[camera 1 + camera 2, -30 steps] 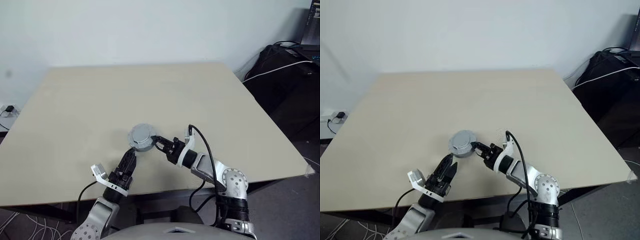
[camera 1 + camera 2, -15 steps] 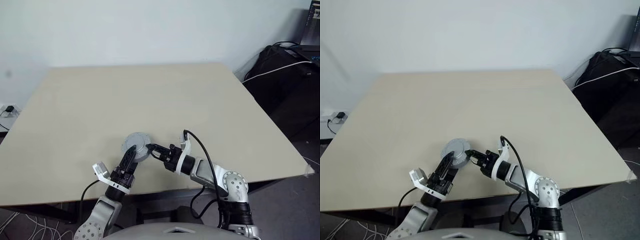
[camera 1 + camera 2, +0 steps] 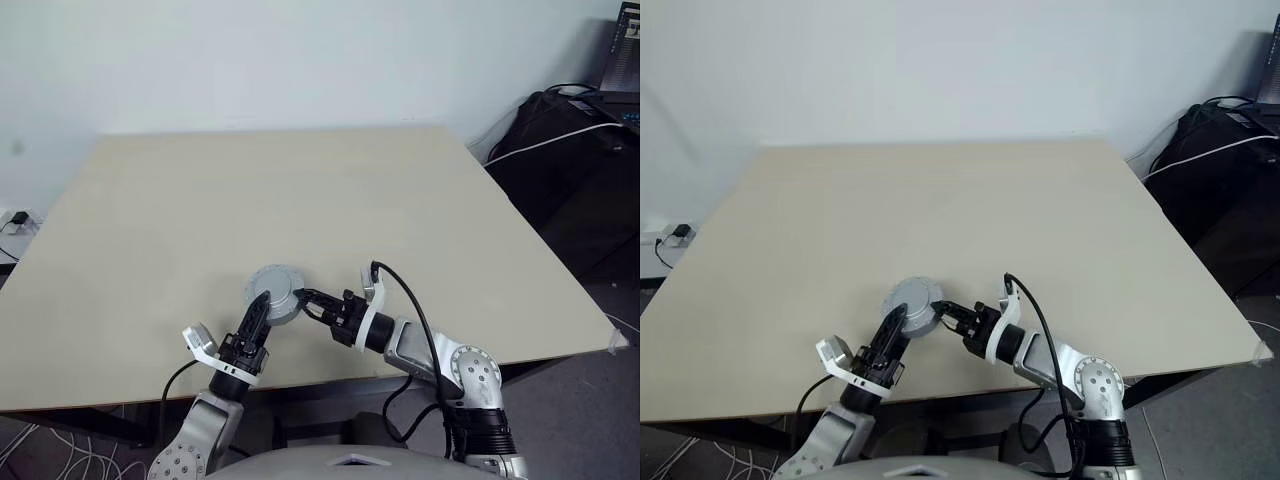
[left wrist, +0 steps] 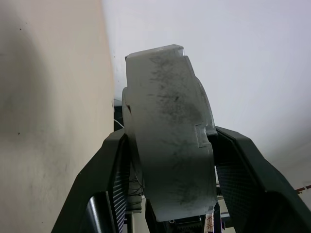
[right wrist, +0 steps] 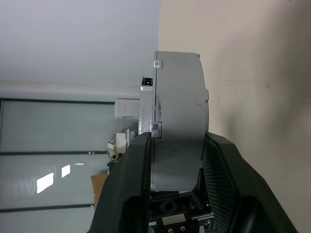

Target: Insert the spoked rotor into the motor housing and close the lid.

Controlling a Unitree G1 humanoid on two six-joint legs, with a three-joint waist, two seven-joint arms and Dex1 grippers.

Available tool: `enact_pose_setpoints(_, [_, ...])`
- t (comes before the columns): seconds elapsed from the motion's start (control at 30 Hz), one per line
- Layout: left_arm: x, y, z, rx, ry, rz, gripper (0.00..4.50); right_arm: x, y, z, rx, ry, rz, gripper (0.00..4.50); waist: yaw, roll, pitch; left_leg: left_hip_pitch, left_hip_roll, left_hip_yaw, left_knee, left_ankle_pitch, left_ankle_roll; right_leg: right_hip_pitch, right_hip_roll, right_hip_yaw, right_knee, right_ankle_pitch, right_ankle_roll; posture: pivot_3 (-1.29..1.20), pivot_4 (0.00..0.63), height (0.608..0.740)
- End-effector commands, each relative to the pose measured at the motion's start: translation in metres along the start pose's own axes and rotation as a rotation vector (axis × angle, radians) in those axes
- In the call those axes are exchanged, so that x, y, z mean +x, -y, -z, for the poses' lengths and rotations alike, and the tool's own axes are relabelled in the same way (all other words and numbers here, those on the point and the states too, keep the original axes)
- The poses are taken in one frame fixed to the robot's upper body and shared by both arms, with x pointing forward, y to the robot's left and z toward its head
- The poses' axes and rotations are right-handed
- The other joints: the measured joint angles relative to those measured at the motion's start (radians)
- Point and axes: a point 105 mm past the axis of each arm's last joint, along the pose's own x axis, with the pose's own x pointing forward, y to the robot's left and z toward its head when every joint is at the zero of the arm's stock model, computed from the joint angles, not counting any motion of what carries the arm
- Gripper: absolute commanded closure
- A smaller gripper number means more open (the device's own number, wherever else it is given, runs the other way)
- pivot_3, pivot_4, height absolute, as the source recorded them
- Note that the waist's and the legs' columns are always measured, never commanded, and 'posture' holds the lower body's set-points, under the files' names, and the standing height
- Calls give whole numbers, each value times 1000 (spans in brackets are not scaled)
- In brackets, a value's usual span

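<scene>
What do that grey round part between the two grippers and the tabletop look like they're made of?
The grey round part looks like matt cast metal or moulded plastic; I can't tell which. It is uniform dull grey with dark scuffs and a small square notch on its rim. The table looks like a smooth beige laminate or painted board: flat, even colour, faint specks, no grain.

Even, diffuse indoor light; head views sharp.
Soft shadows on the table [image 3: 300,190]; the wrist views' close grey assembly [image 4: 170,145] appears slightly blurred.
</scene>
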Motion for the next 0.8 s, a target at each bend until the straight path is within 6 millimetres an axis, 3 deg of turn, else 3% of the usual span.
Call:
enact_pose_setpoints(0.03, [23, 23, 17, -74, 18, 122, 2287, -1, -17, -5, -45, 30, -59, 3279, 0, 0, 0, 0, 0, 0, 0, 0, 0, 0, 0, 0, 0, 0, 0, 0, 0, 740])
enact_pose_setpoints(0.3, [23, 24, 14, -48, 25, 107, 2287, -4, -6, -12, -210, 61, 56, 3279, 2, 0, 0, 0, 0, 0, 2, 0, 0, 1, 1, 0, 0, 1, 1, 0, 0, 740])
enact_pose_setpoints(0.63, [28, 26, -3, 16, 88, 91, 2403, -12, -2, -17, -342, 101, 105, 22, 6, 0, -1, -1, 1, 0, 4, 0, 1, 1, 1, 0, 0, 2, 1, 0, 0, 740])
enact_pose_setpoints(0.8, [30, 25, -16, 54, 154, 70, 2404, -18, -4, -24, -517, 141, 139, 0, 7, 0, 0, -1, 1, 0, 4, 0, 1, 0, 1, 0, 0, 2, 1, 0, 0, 740])
